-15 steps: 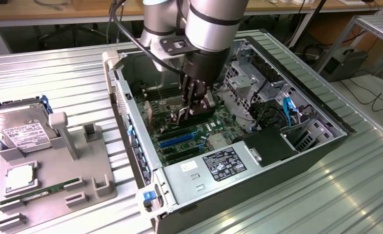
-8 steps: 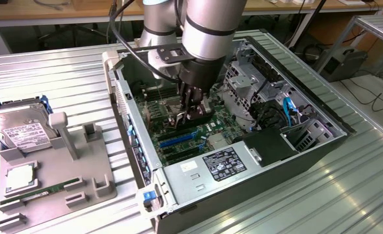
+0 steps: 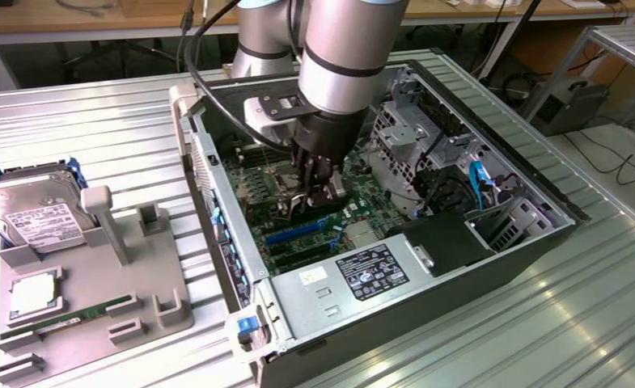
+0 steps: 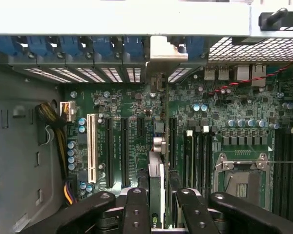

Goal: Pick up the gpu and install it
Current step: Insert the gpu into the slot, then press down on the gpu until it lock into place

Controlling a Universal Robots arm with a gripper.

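My end effector [image 3: 315, 194] is down inside the open computer case [image 3: 511, 234], fingers [image 4: 136, 209] clamped on the gpu [image 4: 156, 170]. The card stands edge-on over the motherboard [image 4: 136, 105], its bracket end [image 4: 161, 51] at the rear slot wall. My fingers hide its near end; whether it's seated, I can't tell. A hard drive [image 3: 31, 214] sits on the grey fixture [image 3: 80, 315] at the worktop's [image 3: 101, 121] edge.

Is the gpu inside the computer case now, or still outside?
Inside. The pincer holds the gpu edge-on over the motherboard slots; whether seated, cannot tell.
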